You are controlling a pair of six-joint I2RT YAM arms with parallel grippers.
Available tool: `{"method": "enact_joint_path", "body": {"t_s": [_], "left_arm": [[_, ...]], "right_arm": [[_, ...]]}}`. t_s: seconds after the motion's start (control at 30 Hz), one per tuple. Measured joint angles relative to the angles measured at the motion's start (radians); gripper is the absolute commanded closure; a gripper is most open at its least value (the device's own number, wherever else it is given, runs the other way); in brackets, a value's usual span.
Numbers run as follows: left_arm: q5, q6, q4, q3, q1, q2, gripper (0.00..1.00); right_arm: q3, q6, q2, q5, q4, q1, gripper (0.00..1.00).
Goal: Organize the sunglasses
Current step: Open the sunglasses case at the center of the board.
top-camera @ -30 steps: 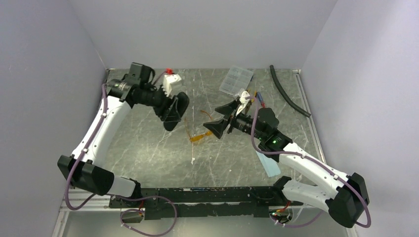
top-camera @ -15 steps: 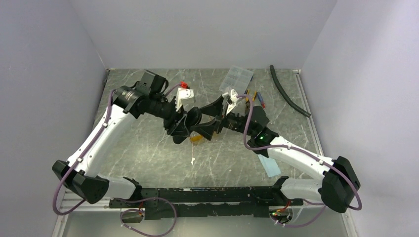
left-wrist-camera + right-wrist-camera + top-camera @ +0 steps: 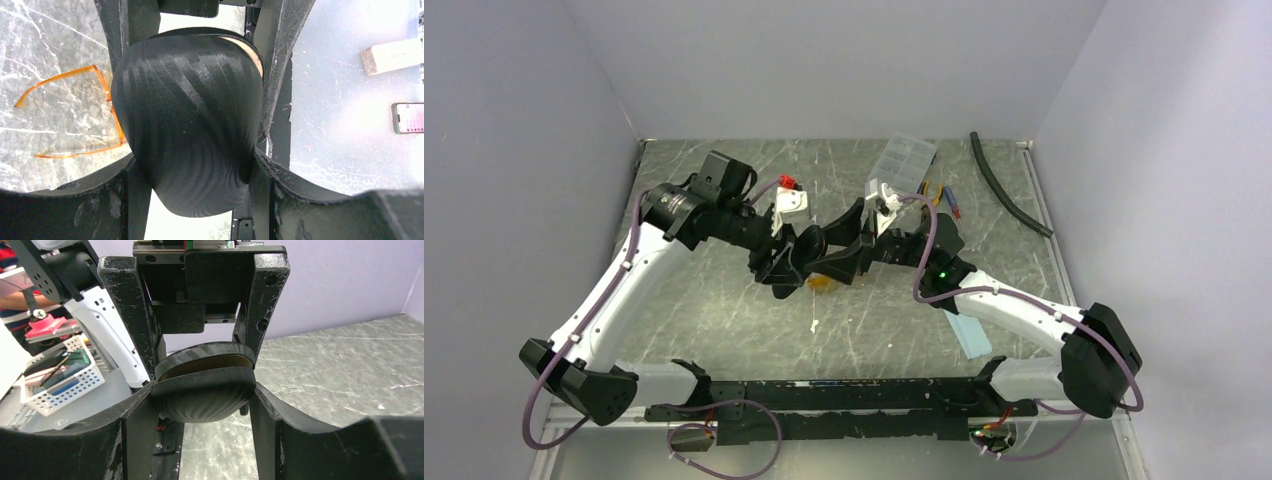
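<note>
The orange sunglasses point(image 3: 75, 117) lie on the marble table with their arms unfolded, just right of my left gripper; in the top view only a small orange part point(image 3: 822, 284) shows under the grippers. My left gripper point(image 3: 796, 258) and right gripper point(image 3: 846, 256) meet over the table's middle. Both are shut on the black glasses case point(image 3: 820, 248), one at each end, and hold it above the table. In the left wrist view the case point(image 3: 190, 115) fills the gap in the left gripper point(image 3: 192, 167). In the right wrist view the case point(image 3: 202, 390) shows a tan seam, slightly open, in the right gripper point(image 3: 202, 402).
A clear compartment box point(image 3: 904, 160) and coloured-handled pliers point(image 3: 945, 201) lie at the back. A black hose point(image 3: 1009, 195) runs along the back right. A pale blue flat item point(image 3: 970, 336) lies under the right arm. A small white scrap point(image 3: 813, 325) lies in front.
My left arm has carried the case right to the table's middle. My right arm has swung left to meet it, and its jaws now grip the case's other end.
</note>
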Motion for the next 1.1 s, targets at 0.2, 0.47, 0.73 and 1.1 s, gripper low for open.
{"method": "enact_joint_path", "body": {"t_s": [0.2, 0.47, 0.73, 1.1], "left_arm": [[0.002, 0.007, -0.015, 0.0, 0.003, -0.017, 0.31], [-0.076, -0.045, 0.038, -0.017, -0.002, -0.1, 0.05], [-0.237, -0.063, 0.095, -0.052, -0.002, -0.157, 0.05], [-0.289, -0.06, 0.126, -0.077, -0.002, -0.052, 0.15]], "right_arm": [[0.002, 0.008, 0.012, -0.027, 0.037, 0.0, 1.0], [0.002, -0.006, 0.003, 0.017, -0.008, 0.002, 1.0], [0.002, 0.023, -0.038, 0.174, -0.132, 0.002, 1.0], [0.002, 0.096, -0.024, 0.236, -0.169, -0.002, 1.0]]}}
